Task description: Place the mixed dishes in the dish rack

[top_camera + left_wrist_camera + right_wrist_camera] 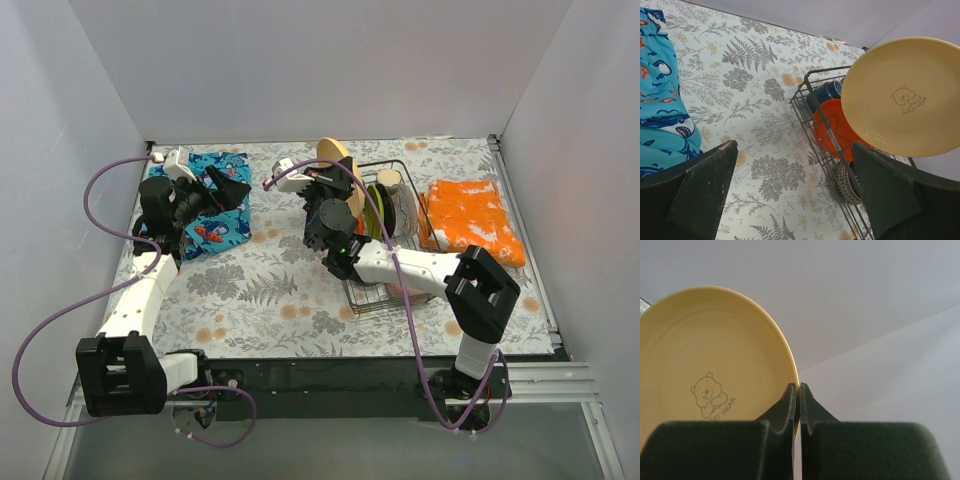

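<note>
My right gripper [336, 182] is shut on the rim of the yellow-orange plate [337, 158], holding it upright in the air above the left end of the black wire dish rack [352, 292]. The plate takes up the left part of the right wrist view [710, 360] and shows in the left wrist view [902, 95]. The rack [802, 95] holds a red-orange plate [832, 132], a dark blue mug [824, 92], a dark patterned plate [847, 182], a green plate [376, 210] and a beige cup [389, 180]. My left gripper [228, 188] is open and empty above the blue cloth.
A blue patterned cloth [205, 230] lies at the far left, also in the left wrist view [660, 110]. An orange crinkly bag [475, 222] lies right of the rack. The floral tablecloth [270, 290] covers the table; white walls enclose it.
</note>
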You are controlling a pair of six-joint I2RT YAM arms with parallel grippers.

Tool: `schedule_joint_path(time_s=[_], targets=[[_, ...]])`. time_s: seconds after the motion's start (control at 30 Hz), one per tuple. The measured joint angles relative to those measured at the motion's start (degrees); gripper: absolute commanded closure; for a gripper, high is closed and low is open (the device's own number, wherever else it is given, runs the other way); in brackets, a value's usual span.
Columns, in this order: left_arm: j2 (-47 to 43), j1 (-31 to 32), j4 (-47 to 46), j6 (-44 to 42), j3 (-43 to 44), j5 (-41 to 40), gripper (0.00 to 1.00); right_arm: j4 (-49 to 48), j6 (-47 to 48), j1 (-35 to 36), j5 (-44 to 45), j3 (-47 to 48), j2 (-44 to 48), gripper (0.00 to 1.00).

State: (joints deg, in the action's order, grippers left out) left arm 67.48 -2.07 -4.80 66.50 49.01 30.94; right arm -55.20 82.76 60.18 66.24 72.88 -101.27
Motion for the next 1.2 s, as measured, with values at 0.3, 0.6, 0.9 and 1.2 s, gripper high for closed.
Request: schedule_joint_path(time_s=[0.3,0.6,0.9,1.2], targets=[[-0.6,0.0,-0.2,-0.5,-1.6,-0.1,0.02,2.4,-3.4,0.0,2.9,-0.6,0.0,0.99],[-2.7,0.2,-0.4,-0.4,-3.2,0.0,0.02,2.5,-3.9,0.0,4.0,-0.5,-1.9,0.99],[-3.2,1.4,-0.4,-0.4,-3.2,0.0,0.02,0.5,-0.6,0.0,3.5,0.6,-5.8,0.99],[-3.2,3.7,-1.3,1.3,-3.3,0.9,0.02,-6.9,6.5,-0.4,-0.1,0.6,-6.0,0.99]])
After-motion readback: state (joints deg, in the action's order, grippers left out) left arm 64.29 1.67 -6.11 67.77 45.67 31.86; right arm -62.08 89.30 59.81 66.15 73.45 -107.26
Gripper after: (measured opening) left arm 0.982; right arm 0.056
